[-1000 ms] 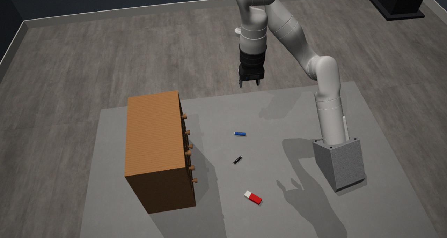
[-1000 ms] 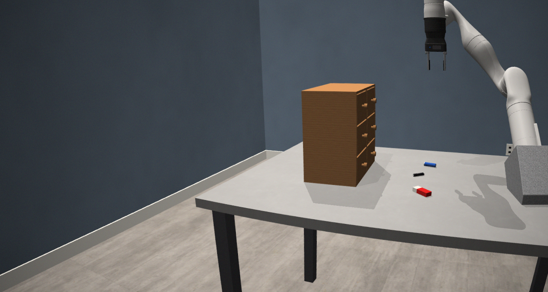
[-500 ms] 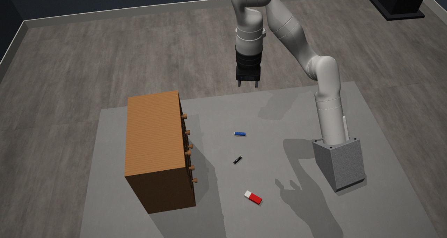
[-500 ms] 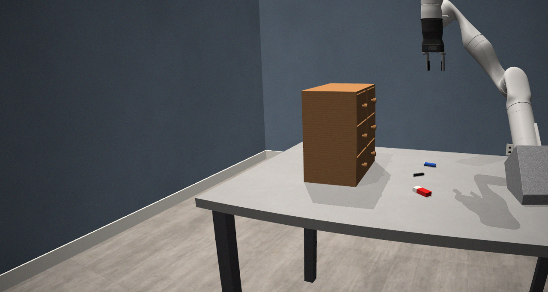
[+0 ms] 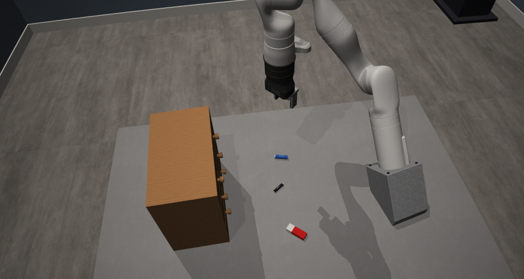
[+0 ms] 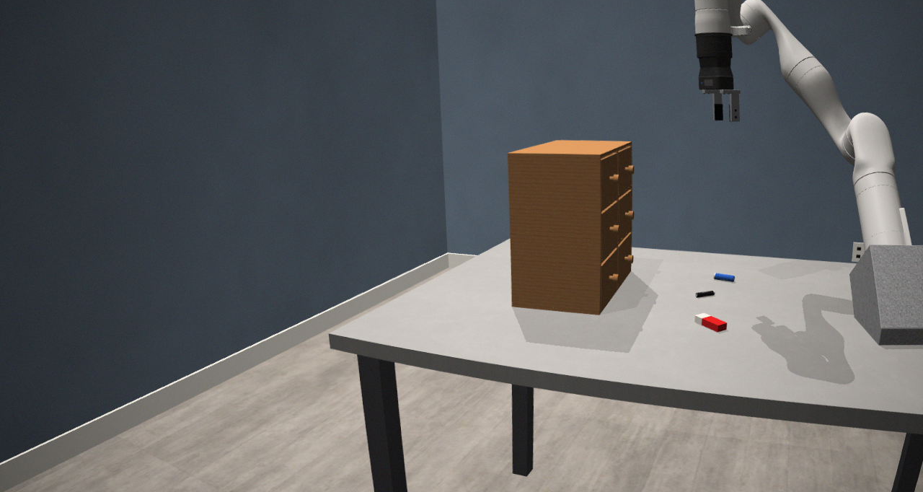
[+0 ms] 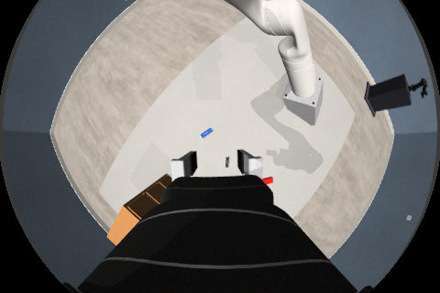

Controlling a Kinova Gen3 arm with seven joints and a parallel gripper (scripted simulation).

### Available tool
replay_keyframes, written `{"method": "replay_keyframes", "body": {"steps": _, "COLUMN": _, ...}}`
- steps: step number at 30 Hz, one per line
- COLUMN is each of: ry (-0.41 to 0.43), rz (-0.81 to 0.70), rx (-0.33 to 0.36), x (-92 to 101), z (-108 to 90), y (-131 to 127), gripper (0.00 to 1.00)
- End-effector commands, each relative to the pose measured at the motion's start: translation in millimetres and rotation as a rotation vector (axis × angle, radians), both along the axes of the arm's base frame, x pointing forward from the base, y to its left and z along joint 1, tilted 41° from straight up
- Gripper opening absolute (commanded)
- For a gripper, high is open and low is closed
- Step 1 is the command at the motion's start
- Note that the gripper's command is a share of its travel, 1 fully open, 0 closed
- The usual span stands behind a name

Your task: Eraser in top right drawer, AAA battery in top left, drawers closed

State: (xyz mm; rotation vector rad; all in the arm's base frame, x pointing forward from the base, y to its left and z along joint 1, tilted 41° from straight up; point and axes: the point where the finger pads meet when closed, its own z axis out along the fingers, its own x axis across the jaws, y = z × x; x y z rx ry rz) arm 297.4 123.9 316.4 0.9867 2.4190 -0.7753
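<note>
The wooden chest stands on the left of the grey table, with all drawers pushed in and their knobs facing the loose things. It also shows in the exterior view and the wrist view. The red and white eraser lies near the front. A thin black battery lies in the middle. A thicker blue battery lies farther back. My gripper is open and empty. It points down, high above the table's back part, above the height of the chest's top.
The arm's grey base block stands on the table's right side, right of the eraser. A dark stand is on the floor at the far right, away from the table.
</note>
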Motion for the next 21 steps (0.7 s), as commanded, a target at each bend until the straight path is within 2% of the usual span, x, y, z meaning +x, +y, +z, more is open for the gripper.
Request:
{"method": "replay_keyframes", "body": {"steps": 1, "ry": -0.039, "rz": -0.038, "rx": 0.011, "x": 1.9, "z": 2.0, "y": 2.0, "gripper": 1.00}}
{"method": "replay_keyframes", "body": {"steps": 2, "ry": -0.039, "rz": -0.038, "rx": 0.011, "x": 1.9, "z": 2.0, "y": 2.0, "gripper": 1.00}}
{"method": "replay_keyframes", "body": {"steps": 9, "ry": -0.237, "rz": -0.272, "rx": 0.064, "x": 14.6, "z": 2.5, "y": 2.7, "gripper": 1.00}}
{"method": "replay_keyframes", "body": {"steps": 14, "ry": -0.345, "rz": -0.399, "rx": 0.093, "x": 22.7, "z": 3.4, "y": 2.9, "gripper": 1.00}}
{"method": "replay_keyframes", "body": {"steps": 17, "ry": -0.392, "rz": -0.454, "rx": 0.106, "x": 26.5, "z": 3.9, "y": 2.8, "gripper": 1.00}}
{"method": "replay_keyframes", "body": {"steps": 21, "ry": -0.415, "rz": -0.481, "rx": 0.113, "x": 28.4, "z": 4.2, "y": 2.8, "gripper": 1.00}}
